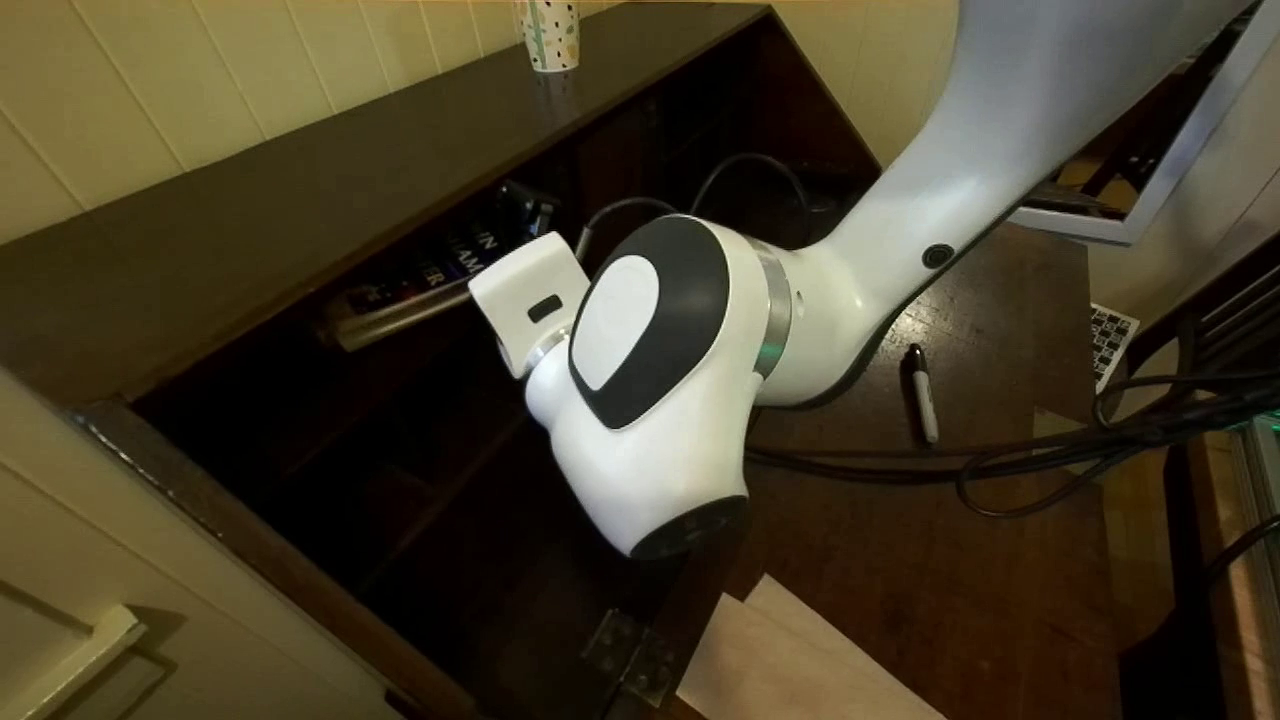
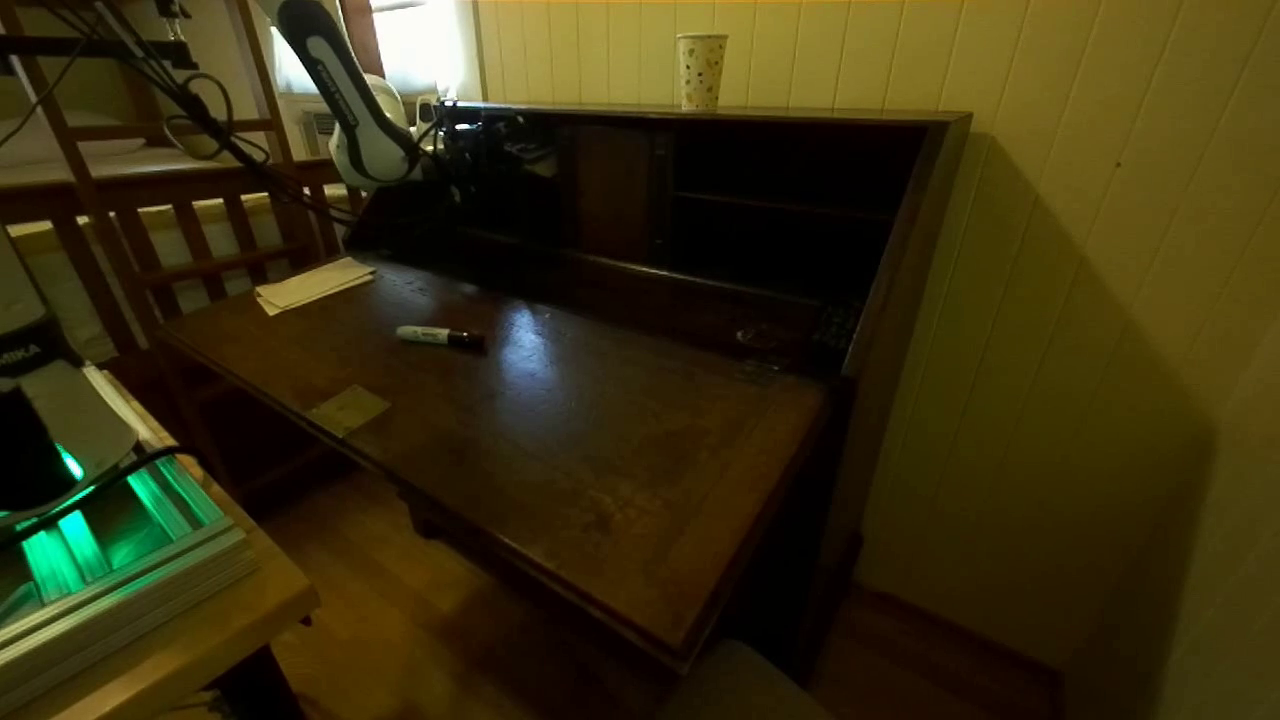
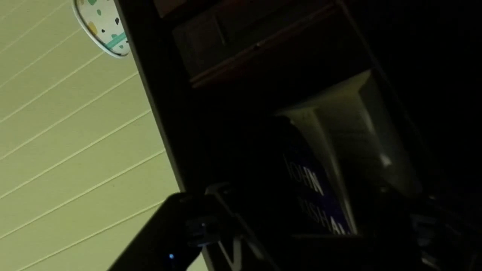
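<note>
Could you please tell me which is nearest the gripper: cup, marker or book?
The lettered book, at the gripper inside the desk; the cup stands on top, the marker lies on the writing surface.

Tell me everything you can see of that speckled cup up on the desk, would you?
The speckled cup is white, scattered with green, mustard and dark flecks; a teal stripe shows in the wrist view. It looks like paper or card, with a round rim and sides that narrow slightly toward the base; no handle shows. It stands upright on the desk's flat top, in front of the panelled wall. Nothing else is seen touching it, and its contents do not show.
</note>
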Robot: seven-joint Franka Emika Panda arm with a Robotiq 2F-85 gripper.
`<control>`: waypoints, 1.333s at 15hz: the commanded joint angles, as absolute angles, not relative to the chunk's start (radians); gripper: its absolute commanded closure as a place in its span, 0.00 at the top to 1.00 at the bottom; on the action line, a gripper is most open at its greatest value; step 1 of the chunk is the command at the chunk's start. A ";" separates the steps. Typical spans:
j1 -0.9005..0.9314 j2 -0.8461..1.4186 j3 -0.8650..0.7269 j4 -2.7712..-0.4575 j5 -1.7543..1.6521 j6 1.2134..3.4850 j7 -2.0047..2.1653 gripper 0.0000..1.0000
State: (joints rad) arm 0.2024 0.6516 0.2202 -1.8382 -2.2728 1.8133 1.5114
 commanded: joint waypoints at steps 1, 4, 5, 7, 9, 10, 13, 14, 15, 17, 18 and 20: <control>0.181 0.636 0.253 -1.835 -2.137 1.861 1.475 0.89; 0.189 0.629 0.258 -1.823 -2.038 1.846 1.453 0.89; 0.190 0.627 0.260 -1.819 -2.008 1.849 1.442 0.89; 0.192 0.619 0.263 -1.814 -1.944 1.849 1.424 0.89; 0.190 0.612 0.267 -1.806 -1.890 1.868 1.401 0.89; 0.197 0.612 0.262 -1.803 -1.888 1.862 1.411 0.89; 0.210 0.613 0.245 -1.804 -1.936 1.870 1.437 0.89; 0.209 0.610 0.242 -1.812 -1.957 1.885 1.438 0.89; 0.210 0.610 0.240 -1.815 -1.970 1.892 1.436 0.89; 0.213 0.605 0.230 -1.827 -2.022 1.905 1.447 0.89; 0.212 0.603 0.228 -1.832 -2.048 1.917 1.447 0.89; 0.214 0.608 0.235 -1.828 -2.024 1.886 1.448 0.89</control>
State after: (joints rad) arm 0.2040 0.6074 0.2420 -1.8111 -2.0207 1.8756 1.4372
